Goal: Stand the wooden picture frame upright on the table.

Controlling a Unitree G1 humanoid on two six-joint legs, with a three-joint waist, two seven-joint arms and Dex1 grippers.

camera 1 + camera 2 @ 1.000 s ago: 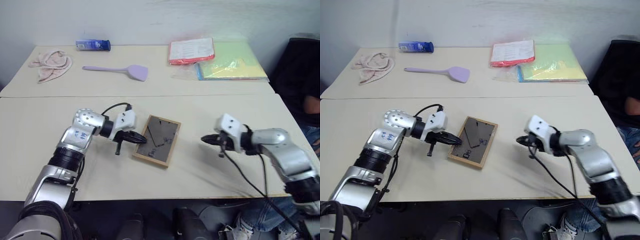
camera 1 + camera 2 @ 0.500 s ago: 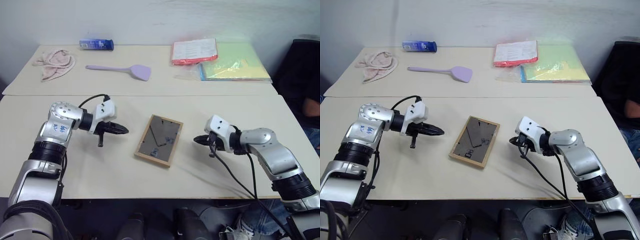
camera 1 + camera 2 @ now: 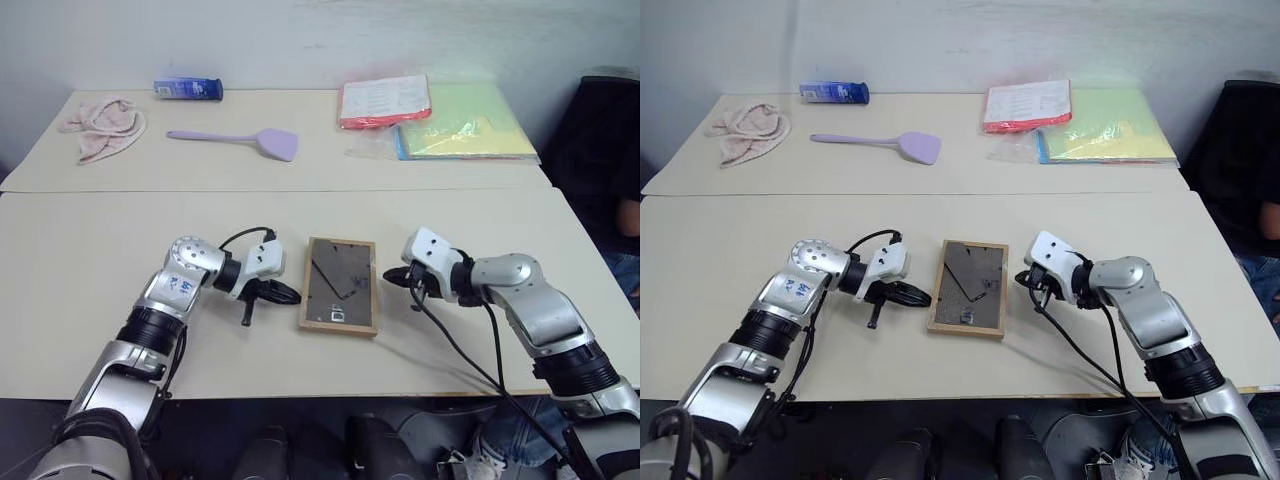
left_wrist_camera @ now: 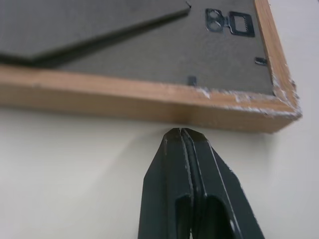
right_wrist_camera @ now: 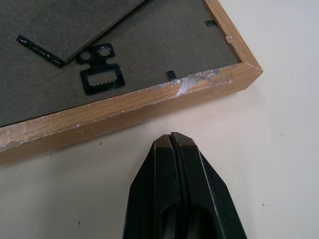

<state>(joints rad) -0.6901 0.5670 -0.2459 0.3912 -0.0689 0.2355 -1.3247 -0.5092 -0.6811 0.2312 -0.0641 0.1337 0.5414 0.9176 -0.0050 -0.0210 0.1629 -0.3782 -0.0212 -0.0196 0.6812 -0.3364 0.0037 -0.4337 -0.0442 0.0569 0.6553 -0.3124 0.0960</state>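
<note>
Since the earlier pictures, the wooden picture frame point(image 3: 340, 285) has turned on the worktop point(image 3: 90, 260). It lay crooked before; now its long sides run straight away from the robot. The left claw point(image 3: 290, 293) swung out to the side and has come back in. The right claw point(image 3: 392, 277) has come close to the frame's other side.

Going left to right: the left claw is shut tight and holds nothing. Its closed tip sits right at the frame's wooden edge, just beside it; the left wrist view shows the tip almost touching, but I cannot tell if it really does. The frame lies between the two claws, flat, with its dark grey back facing up. The grey easel stand point(image 3: 340, 268) lies on that back, lifted only a little, if at all. The right claw is also shut tight and empty. Its tip is near the frame's other long edge, with a thin strip of worktop showing between them in the right wrist view.

Well beyond both claws, a second worktop carries a pink cloth point(image 3: 100, 125), a blue tube point(image 3: 188, 88), a purple spatula point(image 3: 235, 140) and some folders point(image 3: 435, 115).

I think the job is only started. The frame is lined up, but it is not standing yet. The stand must still be swung out and the frame tipped up.
</note>
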